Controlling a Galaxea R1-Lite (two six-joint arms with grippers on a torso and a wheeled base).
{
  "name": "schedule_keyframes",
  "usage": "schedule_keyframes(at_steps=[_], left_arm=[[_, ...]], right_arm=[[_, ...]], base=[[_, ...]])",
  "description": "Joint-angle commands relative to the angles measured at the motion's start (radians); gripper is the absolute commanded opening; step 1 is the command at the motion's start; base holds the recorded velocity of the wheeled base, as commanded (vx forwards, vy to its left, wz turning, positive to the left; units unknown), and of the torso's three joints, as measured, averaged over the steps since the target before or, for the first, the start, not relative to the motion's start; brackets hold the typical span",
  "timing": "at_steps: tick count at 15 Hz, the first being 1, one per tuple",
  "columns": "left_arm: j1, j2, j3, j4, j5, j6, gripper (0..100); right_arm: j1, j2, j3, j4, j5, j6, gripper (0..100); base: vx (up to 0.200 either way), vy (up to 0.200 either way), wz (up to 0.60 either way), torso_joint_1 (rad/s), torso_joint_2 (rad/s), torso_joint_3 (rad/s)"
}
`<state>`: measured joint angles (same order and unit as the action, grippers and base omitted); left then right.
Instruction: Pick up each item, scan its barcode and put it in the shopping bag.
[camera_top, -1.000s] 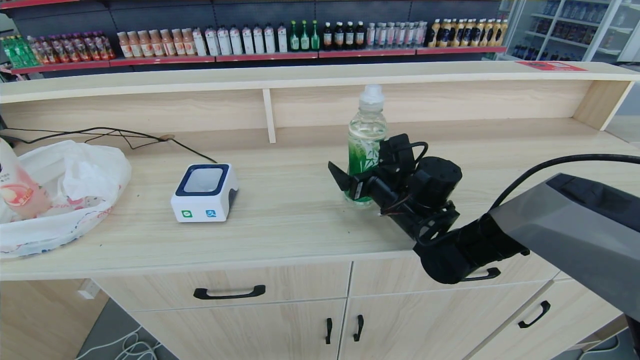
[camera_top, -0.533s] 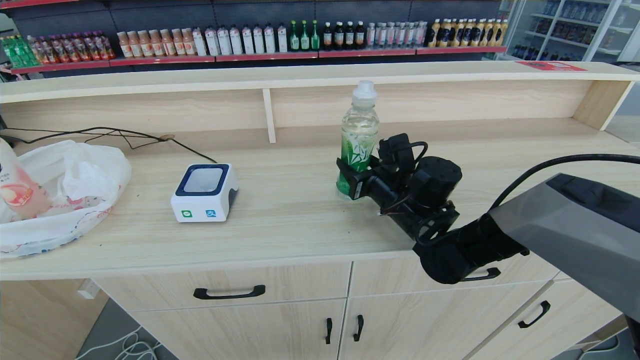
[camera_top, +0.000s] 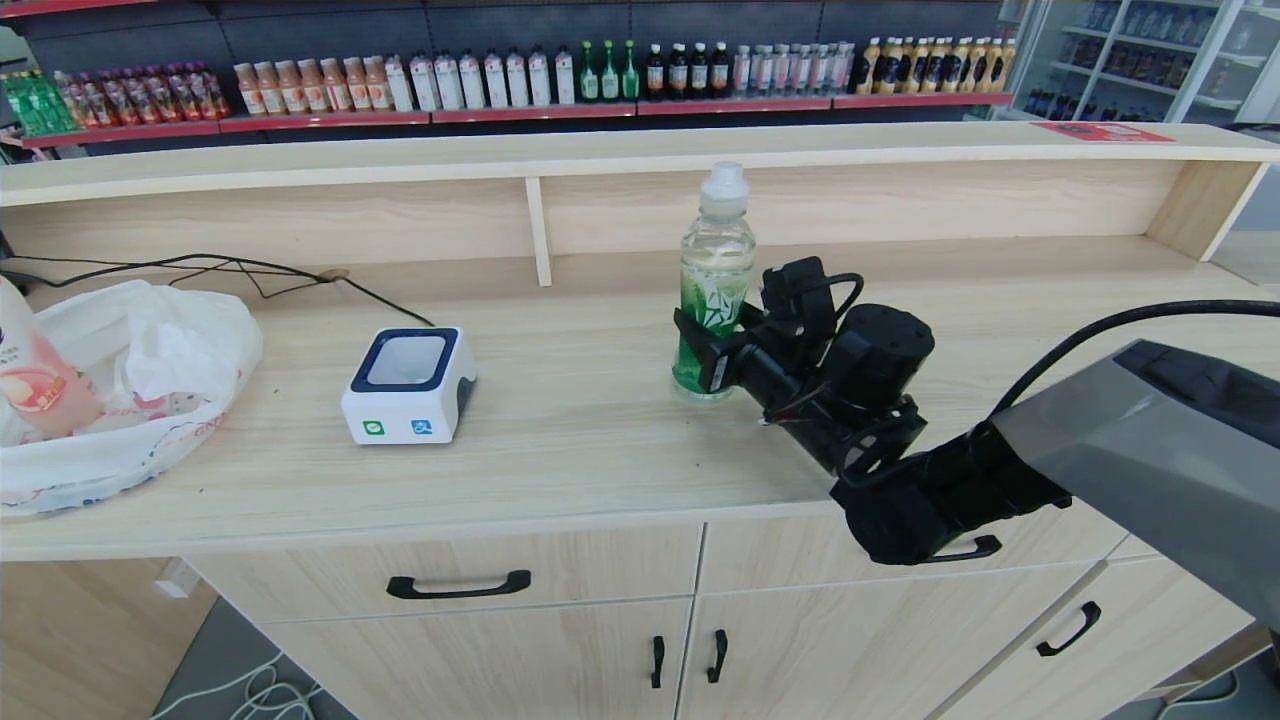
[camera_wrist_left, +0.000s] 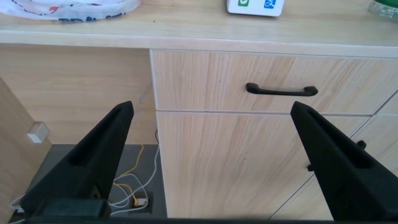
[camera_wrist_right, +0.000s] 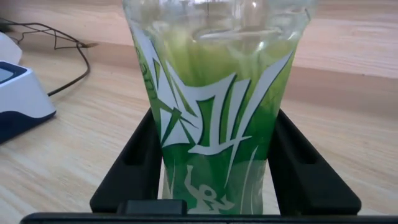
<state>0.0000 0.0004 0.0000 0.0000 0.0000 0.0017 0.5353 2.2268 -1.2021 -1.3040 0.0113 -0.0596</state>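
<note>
A clear bottle (camera_top: 716, 262) with a green label and white cap stands upright at the middle right of the wooden counter (camera_top: 580, 440). My right gripper (camera_top: 702, 350) is shut on its lower part, one finger on each side. The right wrist view shows the green-labelled bottle (camera_wrist_right: 214, 93) pressed between the fingers of the right gripper (camera_wrist_right: 217, 169). The white scanner (camera_top: 410, 385) sits left of the bottle. The white shopping bag (camera_top: 150, 400) lies at the counter's left end with a pink bottle (camera_top: 35, 380) inside. My left gripper (camera_wrist_left: 211, 155) is open, just above counter height in front of the drawers.
A black cable (camera_top: 230, 268) runs along the back of the counter to the scanner. A raised wooden ledge (camera_top: 600, 150) backs the counter, with shelves of drinks behind. Drawers with a black handle (camera_wrist_left: 281, 91) sit under the counter. Bare counter lies between scanner and bottle.
My right gripper was open around the bottle and has shut on it. The bottle has shifted a little to the left. Scanner and bag have not moved.
</note>
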Motion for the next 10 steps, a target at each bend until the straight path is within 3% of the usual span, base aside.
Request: schedule_keyframes(at_steps=[1, 10], left_arm=[[0.000, 0.000, 0.000, 0.000, 0.000, 0.000, 100], [0.000, 0.000, 0.000, 0.000, 0.000, 0.000, 100]], right_arm=[[0.000, -0.026, 0.003, -0.001, 0.001, 0.000, 0], [0.002, -0.092, 0.022, 0.011, 0.038, 0.001, 0]], base=[[0.000, 0.000, 0.00, 0.000, 0.00, 0.000], [0.000, 0.000, 0.00, 0.000, 0.00, 0.000]])
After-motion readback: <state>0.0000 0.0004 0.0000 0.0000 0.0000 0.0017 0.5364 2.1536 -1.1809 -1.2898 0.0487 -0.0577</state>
